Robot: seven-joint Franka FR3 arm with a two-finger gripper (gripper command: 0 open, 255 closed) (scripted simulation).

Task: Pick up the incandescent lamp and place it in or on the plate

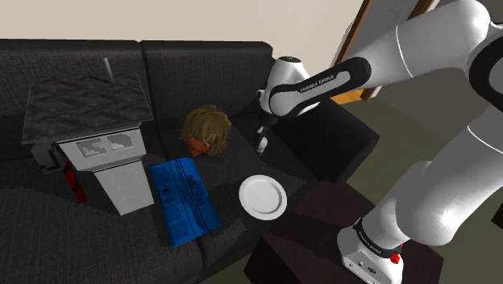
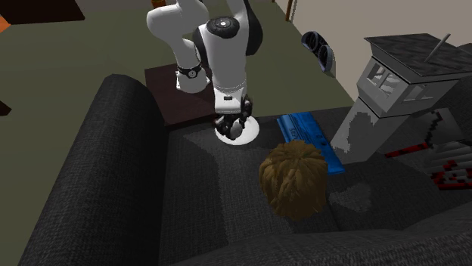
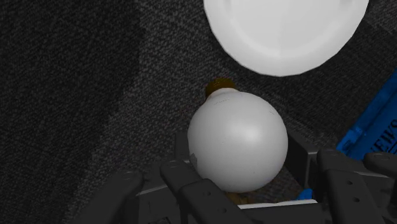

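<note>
A white round lamp bulb [image 3: 236, 141] with a brass base sits clasped between my black fingers [image 3: 181, 181], base pointing away from the hand. My gripper [image 3: 248, 172] is shut on it. In the shoulder view the gripper [image 1: 260, 144] hangs over the dark sofa seat, a little behind the white plate [image 1: 263, 197]. The plate [image 3: 286, 32] lies flat on the cushion just beyond the bulb's base. In the second exterior view the gripper [image 2: 229, 127] stands in front of the plate [image 2: 249, 134] and covers part of it.
A brown shaggy object [image 1: 205, 129] lies on the sofa beside the gripper. A blue flat pack [image 1: 184, 198] lies next to the plate. A grey box with a dark lid [image 1: 97, 133] stands further along the seat. The dark stand [image 1: 298, 234] borders the sofa's edge.
</note>
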